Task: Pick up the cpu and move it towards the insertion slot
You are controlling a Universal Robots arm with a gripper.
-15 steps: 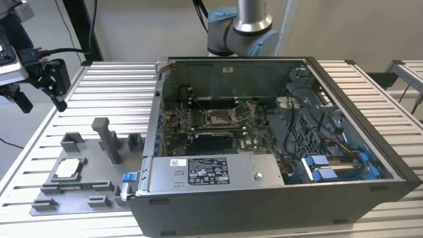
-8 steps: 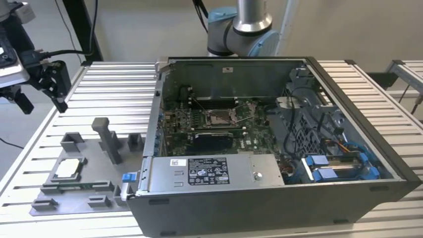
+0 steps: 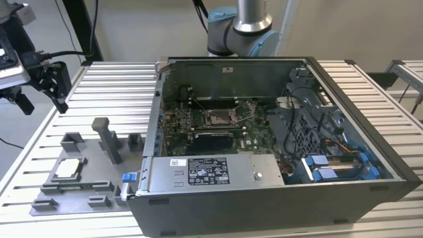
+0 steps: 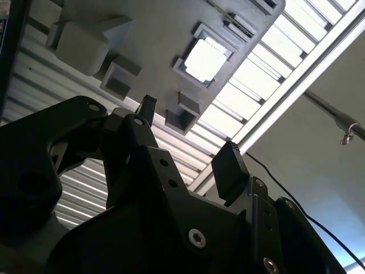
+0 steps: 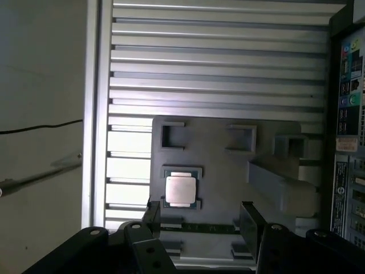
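exterior view, tool (image 3: 45, 106) high above cpu (image 3: 69, 168), pointing down, jaws apart

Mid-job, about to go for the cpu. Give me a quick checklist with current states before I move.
1. cpu lies flat in its grey fixture pocket: ok.
2. gripper jaws open, nothing between them: ok.
3. Gripper down at the cpu: not ok, it hangs well above the fixture.
4. insertion slot exposed inside the open computer case: ok.
5. Slot ready to take the chip: cannot tell.
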